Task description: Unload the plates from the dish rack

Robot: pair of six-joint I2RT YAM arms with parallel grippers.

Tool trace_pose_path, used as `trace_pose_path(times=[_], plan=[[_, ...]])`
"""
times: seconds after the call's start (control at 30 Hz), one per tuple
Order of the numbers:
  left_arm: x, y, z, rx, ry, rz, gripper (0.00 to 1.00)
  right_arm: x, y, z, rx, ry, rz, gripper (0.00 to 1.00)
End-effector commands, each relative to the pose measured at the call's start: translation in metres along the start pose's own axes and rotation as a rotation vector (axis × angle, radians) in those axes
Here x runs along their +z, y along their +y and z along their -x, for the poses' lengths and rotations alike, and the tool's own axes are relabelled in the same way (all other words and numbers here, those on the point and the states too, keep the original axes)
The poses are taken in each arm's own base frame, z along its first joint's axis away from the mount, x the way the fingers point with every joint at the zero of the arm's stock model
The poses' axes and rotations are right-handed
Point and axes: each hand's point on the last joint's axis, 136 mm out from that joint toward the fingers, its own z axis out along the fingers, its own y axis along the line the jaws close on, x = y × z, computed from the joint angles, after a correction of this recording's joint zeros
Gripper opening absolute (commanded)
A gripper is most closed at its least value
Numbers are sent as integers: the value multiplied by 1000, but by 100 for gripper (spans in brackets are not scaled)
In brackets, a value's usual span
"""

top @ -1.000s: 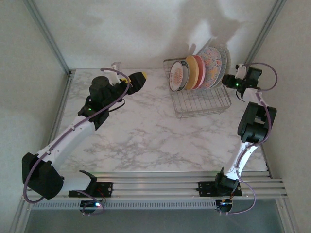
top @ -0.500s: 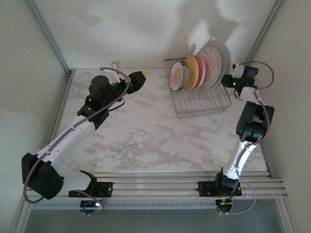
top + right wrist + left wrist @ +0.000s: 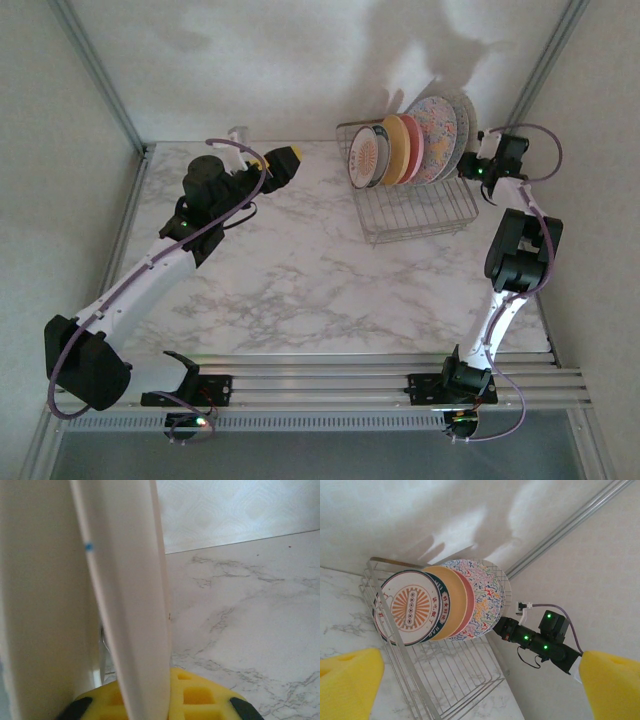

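Several plates stand on edge in the dish rack at the back right: a white plate with an orange motif, a yellow one, a pink-red one, a large floral one and paler plates behind. My right gripper is at the rack's right end, shut on the rim of the rearmost plate, whose pale edge runs between the yellow pads. My left gripper hangs open over the back left of the table, facing the rack and the plates.
The marble table spreads in front of and to the left of the rack. Walls close in behind the rack and to its right. The metal frame rail with the arm bases runs along the near edge.
My right gripper has stayed about in place at the rearmost plate's rim and closed on it. The left arm has stayed still.
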Motion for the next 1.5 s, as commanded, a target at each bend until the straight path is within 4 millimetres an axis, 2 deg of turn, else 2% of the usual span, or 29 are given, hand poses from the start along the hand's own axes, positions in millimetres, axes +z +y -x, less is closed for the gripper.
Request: trace_pose_path(times=[0.0, 0.63, 0.97, 1.47], plan=[[-6, -17, 10, 13, -30, -35, 99, -8, 23, 28, -18, -58, 26, 0], [-7, -21, 12, 16, -42, -50, 100, -52, 33, 93, -46, -211, -121, 0], [-8, -30, 18, 21, -51, -78, 100, -71, 29, 103, -65, -228, -192, 0], [-5, -76, 45, -28, -115, -254, 100, -105, 27, 115, -74, -254, -278, 0]])
